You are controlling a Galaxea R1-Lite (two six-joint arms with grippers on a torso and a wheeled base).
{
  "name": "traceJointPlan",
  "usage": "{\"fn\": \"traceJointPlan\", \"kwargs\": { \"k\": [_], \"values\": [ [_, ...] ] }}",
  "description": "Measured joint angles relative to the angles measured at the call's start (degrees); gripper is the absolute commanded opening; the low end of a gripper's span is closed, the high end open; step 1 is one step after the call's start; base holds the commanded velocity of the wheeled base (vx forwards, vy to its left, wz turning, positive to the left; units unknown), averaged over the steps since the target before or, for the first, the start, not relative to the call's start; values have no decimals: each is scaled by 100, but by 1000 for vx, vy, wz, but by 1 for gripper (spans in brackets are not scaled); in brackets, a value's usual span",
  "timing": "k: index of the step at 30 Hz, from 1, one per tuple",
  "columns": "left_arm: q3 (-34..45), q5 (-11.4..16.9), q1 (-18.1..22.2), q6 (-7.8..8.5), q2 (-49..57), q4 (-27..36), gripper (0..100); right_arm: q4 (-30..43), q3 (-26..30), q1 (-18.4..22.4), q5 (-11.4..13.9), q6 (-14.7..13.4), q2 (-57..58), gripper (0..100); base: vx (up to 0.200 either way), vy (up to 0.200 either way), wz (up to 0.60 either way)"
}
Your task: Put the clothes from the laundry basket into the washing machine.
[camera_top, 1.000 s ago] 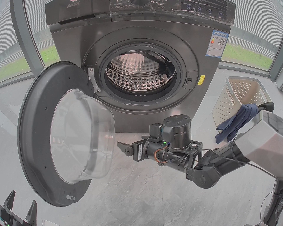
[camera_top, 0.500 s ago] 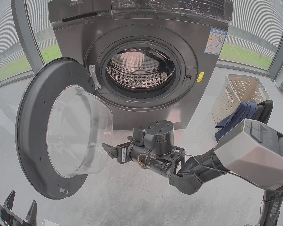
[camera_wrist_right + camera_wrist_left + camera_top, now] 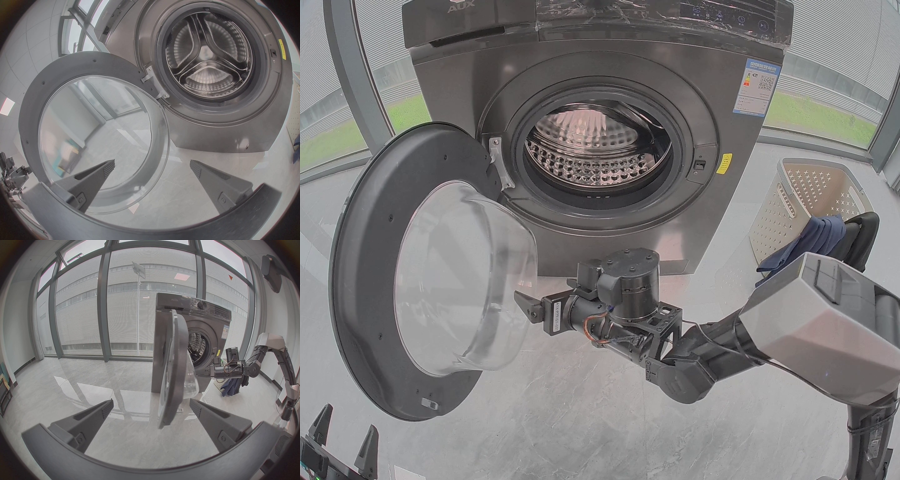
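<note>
Head view. The washing machine (image 3: 456,81) stands on the tiled floor with its round door (image 3: 369,250) swung wide to the robot's left, baring the steel drum (image 3: 597,147). To the right of the machine sits the laundry basket (image 3: 800,194). A blue garment (image 3: 800,244) is draped over its near rim and hangs down the outside. The right claw (image 3: 524,305) is held low before the machine, pointing at the door's glass bowl and close beside it; contact cannot be judged. The left claw (image 3: 347,420) sits at the lower left corner, well apart from the door.

Left wrist view. The left claw's (image 3: 150,401) fingers stand spread with nothing between them. Beyond them the door (image 3: 175,365) appears edge-on, and the right claw (image 3: 200,372) is just past its glass.

Right wrist view. The right claw (image 3: 151,162) is spread wide and holds nothing. The door's glass lies ahead of it, and the drum (image 3: 207,53) is beyond.
</note>
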State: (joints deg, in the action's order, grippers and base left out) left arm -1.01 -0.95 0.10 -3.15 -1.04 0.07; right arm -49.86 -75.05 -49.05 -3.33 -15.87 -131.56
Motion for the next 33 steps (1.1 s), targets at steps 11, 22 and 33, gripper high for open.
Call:
{"fn": "traceJointPlan", "kwargs": {
  "k": [11, 22, 33],
  "values": [
    [0, 0, -5, 2, 0, 2, 100, 84, -1197, -286, -6, -16, -717, 100, 0, 0, 0],
    [0, 0, 0, 0, 0, 2, 100, 35, -872, -111, -176, -13, -645, 100, 0, 0, 0],
    [0, 2, -2, -5, 0, 2, 100, -9, -1652, -334, -239, -18, -1084, 100, 0, 0, 0]
  ]
}}
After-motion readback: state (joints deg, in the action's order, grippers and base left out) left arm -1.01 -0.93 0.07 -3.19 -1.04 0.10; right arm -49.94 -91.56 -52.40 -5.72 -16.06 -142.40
